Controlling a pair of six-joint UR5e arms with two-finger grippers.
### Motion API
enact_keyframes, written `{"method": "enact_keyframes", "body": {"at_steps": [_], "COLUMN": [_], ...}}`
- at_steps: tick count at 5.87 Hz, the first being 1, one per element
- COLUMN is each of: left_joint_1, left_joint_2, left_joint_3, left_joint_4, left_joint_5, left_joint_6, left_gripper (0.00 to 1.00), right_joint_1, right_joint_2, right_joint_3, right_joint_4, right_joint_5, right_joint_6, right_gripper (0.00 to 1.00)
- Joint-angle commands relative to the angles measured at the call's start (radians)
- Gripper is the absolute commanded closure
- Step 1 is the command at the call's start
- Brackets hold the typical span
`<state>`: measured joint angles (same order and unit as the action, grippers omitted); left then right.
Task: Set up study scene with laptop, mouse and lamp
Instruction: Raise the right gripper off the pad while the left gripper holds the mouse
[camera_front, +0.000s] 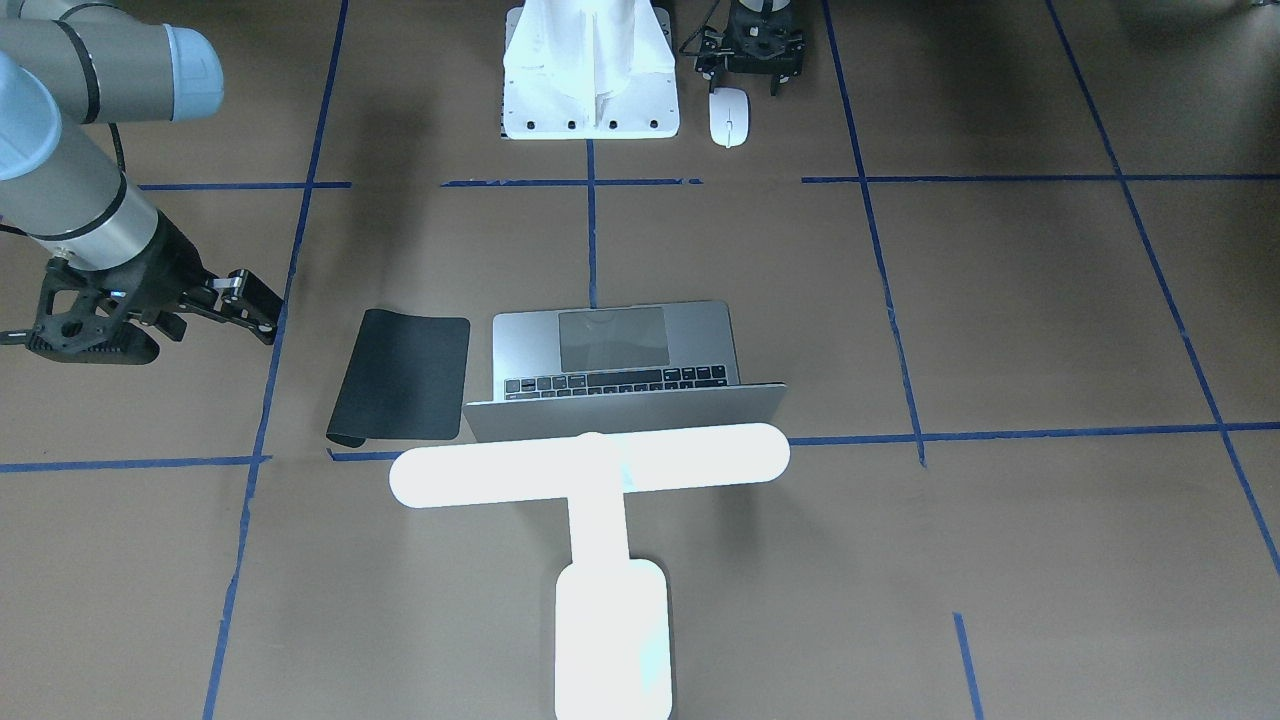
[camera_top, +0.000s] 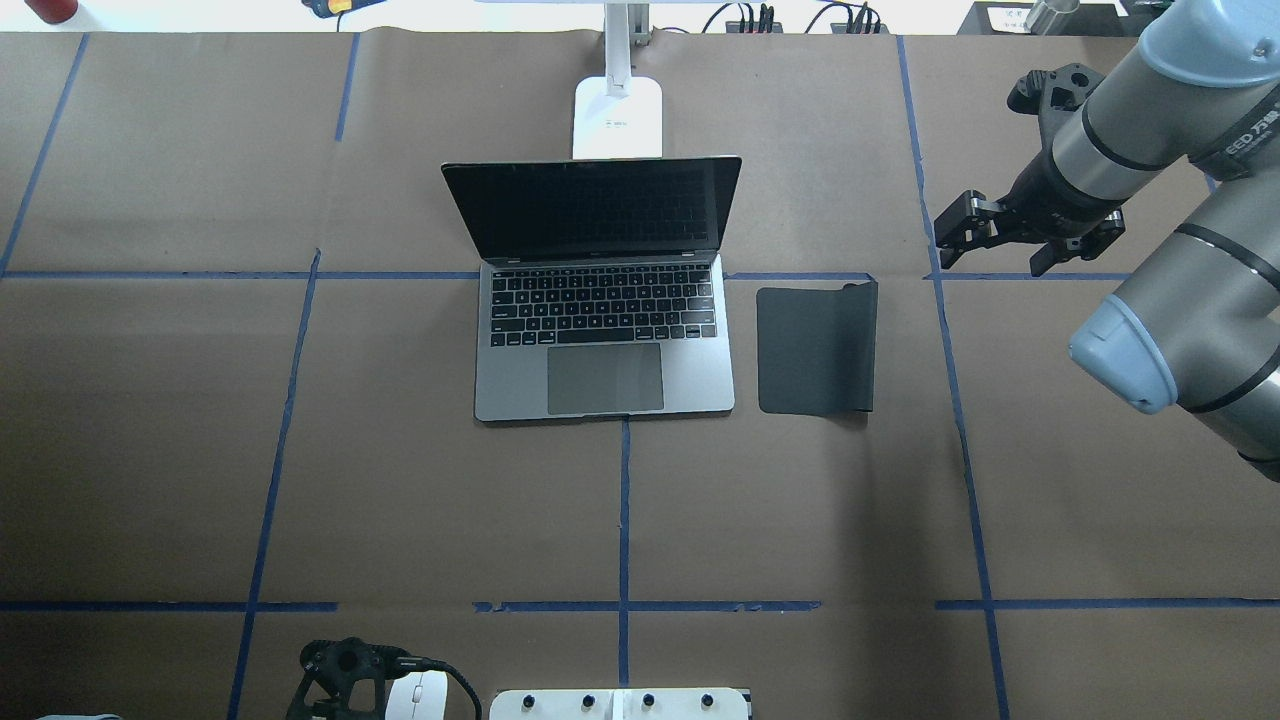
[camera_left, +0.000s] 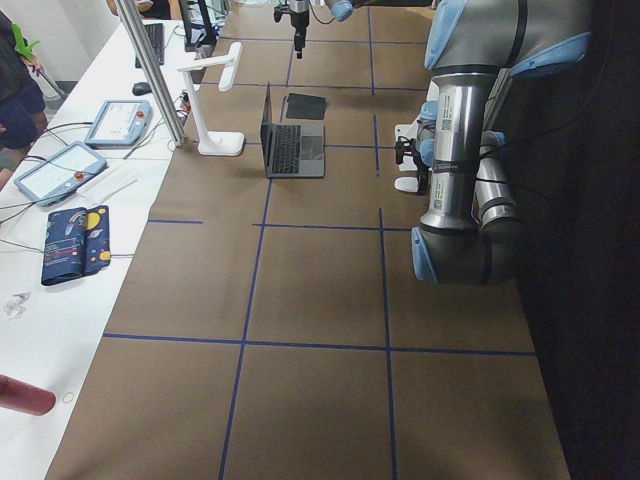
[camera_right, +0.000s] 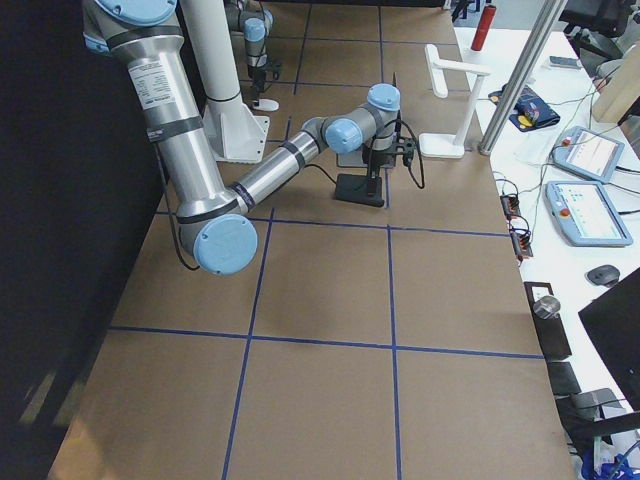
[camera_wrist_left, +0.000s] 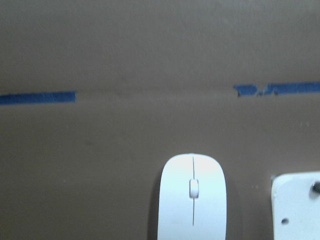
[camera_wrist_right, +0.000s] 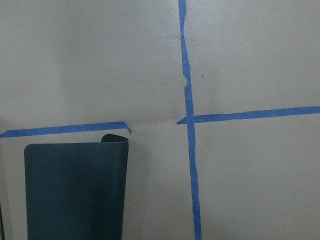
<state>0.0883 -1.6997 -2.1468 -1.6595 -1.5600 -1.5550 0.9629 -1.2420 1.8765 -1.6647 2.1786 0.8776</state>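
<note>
**Study-scene stock: mouse not yet at the laptop**

- Surface (camera_top: 400, 480): brown paper, marked into squares with blue tape lines (camera_top: 623, 500).
- Laptop (camera_top: 605, 340): you will find it open at mid-surface. The screen is dark and upright on the far side, and the trackpad faces the robot.
- Lamp (camera_front: 590, 470): off. Its base stands just behind the laptop's lid on the far side, and its bar runs crosswise.
- Black mat (camera_top: 815, 345): lies flat just right of the laptop with a narrow gap between them. Its far right corner is curled up.
- Mouse (camera_front: 728, 117): sits at the near edge, just left of the white bolted pedestal (camera_front: 590, 90) and well apart from the laptop and mat.
- Left tool (camera_front: 745, 75): hangs low at the near edge, close by the mouse. Its fingers are spread and hold nothing.
- Right tool (camera_top: 1010, 230): points downward above the surface, near the mat's far right corner. Its fingers look spread and it carries nothing.
</note>
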Motion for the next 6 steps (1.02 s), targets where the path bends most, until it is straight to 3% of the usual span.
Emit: {"method": "enact_keyframes", "body": {"at_steps": [1, 6], "left_joint_1": [-0.004, -0.056], "left_joint_2": [-0.03, -0.043], "left_joint_3": [0.011, 0.045], "left_joint_4": [-0.005, -0.006], "left_joint_5": [0.0, 0.0], "left_joint_6": [0.001, 0.003], "left_gripper": [0.0, 0.0], "right_joint_1": [0.002, 0.003], "right_joint_2": [-0.008, -0.03], "right_joint_3": [0.007, 0.023], "right_joint_4": [-0.006, -0.006], "right_joint_5": [0.0, -0.003], "right_joint_6": [-0.006, -0.006], "right_gripper": [0.0, 0.0]}}
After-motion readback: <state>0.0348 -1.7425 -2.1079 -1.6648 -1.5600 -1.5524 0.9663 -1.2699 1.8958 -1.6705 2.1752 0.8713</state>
